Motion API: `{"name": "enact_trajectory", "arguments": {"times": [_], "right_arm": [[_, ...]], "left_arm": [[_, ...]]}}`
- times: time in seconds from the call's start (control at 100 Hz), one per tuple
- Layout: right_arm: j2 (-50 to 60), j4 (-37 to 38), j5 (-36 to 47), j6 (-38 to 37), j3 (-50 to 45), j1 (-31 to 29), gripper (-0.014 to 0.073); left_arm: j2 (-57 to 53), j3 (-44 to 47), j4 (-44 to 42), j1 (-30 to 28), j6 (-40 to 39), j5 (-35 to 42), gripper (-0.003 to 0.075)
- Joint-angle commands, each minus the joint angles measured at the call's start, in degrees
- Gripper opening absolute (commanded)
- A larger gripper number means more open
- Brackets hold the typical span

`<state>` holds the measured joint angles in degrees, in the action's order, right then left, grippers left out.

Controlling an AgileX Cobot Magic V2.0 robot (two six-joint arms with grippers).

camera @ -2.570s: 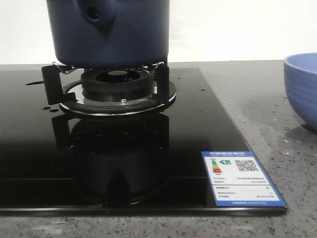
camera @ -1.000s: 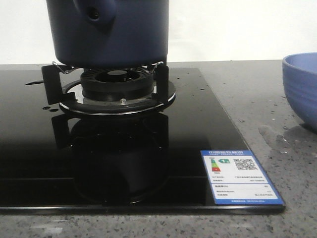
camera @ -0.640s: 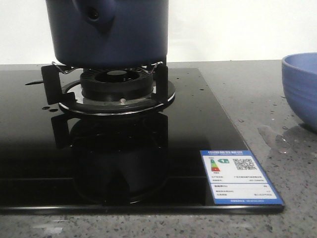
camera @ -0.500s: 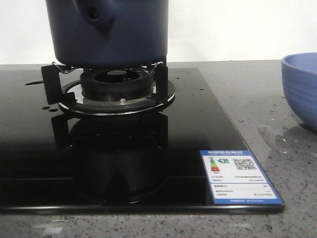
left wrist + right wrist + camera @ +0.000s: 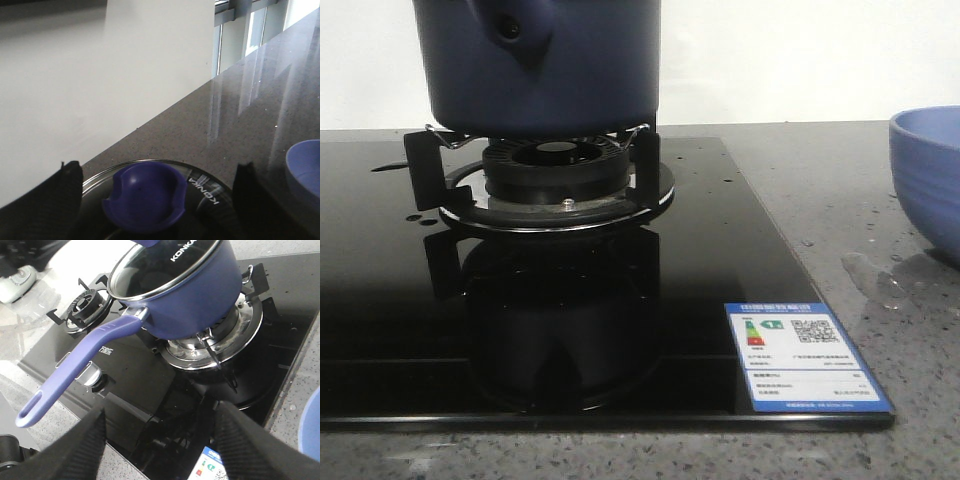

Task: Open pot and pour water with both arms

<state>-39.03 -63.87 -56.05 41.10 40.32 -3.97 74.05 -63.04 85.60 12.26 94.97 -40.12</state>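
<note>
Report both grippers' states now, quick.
Left gripper: open, fingers either side of the dark blue knob on the glass lid, holding nothing.
Right gripper: open, empty, above the black glass stove.

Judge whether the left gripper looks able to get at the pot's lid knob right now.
Probably yes. The left gripper is open, its fingers apart on either side of the blue lid knob, with nothing seen between them.

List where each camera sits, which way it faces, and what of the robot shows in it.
Front view: low at the counter edge, facing forward at the pot on its burner; no robot visible.
Left wrist view: above the lid knob, open left hand straddling it.
Right wrist view: high, angled down at the pot handle, open right hand.
All three share the blue bowl.
</note>
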Motion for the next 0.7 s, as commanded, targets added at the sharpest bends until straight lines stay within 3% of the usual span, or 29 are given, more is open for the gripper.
{"name": "enact_trajectory", "arguments": {"times": [0.0,0.36,0.69], "right_arm": [[0.2,-3.6,1.5,0.8,2.1,0.1,0.0428],[0.2,-3.6,1.5,0.8,2.1,0.1,0.0428],[0.2,-3.5,1.5,0.8,2.1,0.1,0.0428]], "left_arm": [[0.1,-1.9,2.7,-0.1,2.6,-1.3,0.0549],[6.0,-1.9,8.5,-0.1,12.8,-4.5,0.0547],[10.4,-2.1,14.4,-0.1,14.7,-6.0,0.0547]]}}
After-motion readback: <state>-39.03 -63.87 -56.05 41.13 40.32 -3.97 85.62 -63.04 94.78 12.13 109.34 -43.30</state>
